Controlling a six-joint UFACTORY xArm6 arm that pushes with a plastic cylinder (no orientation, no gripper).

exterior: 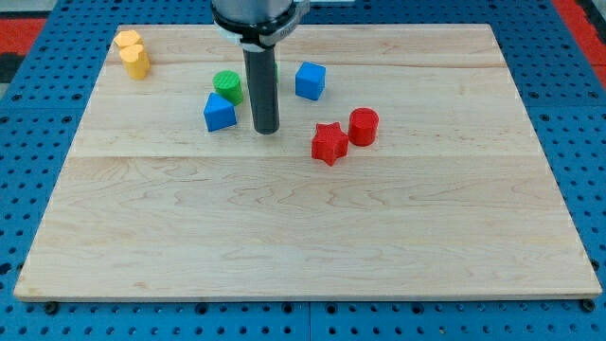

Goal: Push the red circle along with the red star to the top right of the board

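Rod and tip first: my tip [266, 130] rests on the wooden board [303, 246] in its upper half, a little toward the view's left of centre (this arm carries no gripper, so there are no jaws to be wide or narrow, and the rod holds nothing). The red star [329, 143] lies to the view's right of my tip, apart from it, and the red circle [364, 126] sits just beside the star on its upper right, the two about touching. Close to the tip's left is a blue block [219, 113] with a green circle [227, 85] just above it. A blue cube [310, 80] sits up and to the right of the rod. Two yellow blocks stand together near the board's top left corner, well apart from the rest.
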